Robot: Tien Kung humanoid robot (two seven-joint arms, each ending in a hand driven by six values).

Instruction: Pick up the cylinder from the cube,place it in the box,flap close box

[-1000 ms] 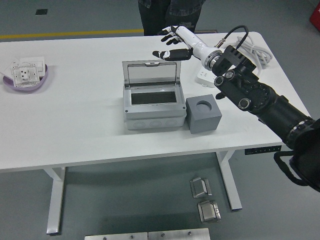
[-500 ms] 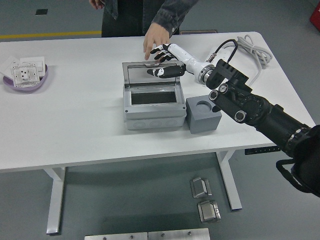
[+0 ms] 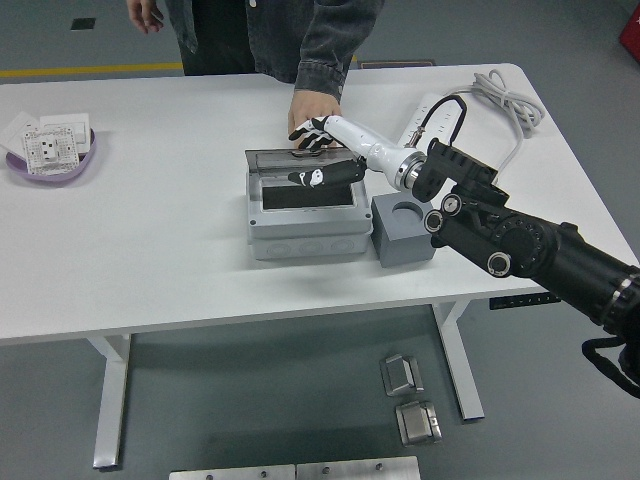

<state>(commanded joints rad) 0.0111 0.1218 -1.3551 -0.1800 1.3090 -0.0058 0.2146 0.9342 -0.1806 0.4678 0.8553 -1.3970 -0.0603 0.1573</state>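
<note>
A grey box (image 3: 305, 225) stands mid-table, and its clear hinged lid (image 3: 285, 163) leans forward, partly lowered over the opening. My right hand (image 3: 308, 155) lies on that lid with its fingers stretched out over the top edge and the thumb in front; it holds nothing. To the right of the box, touching it, stands the grey cube (image 3: 405, 232), whose round socket is empty. The cylinder does not show in this view. A person's hand (image 3: 314, 105) rests on the table just behind the box, close to my fingers.
A purple bowl (image 3: 20, 165) of white socket plates is at the far left. A white power strip (image 3: 425, 105) and its coiled cable (image 3: 500, 95) lie at the back right. The person stands at the far edge. Metal parts lie on the floor.
My right hand came down and left from behind the box onto the lid, and the lid tipped forward from upright. The person stepped in and set a hand down behind the box.
</note>
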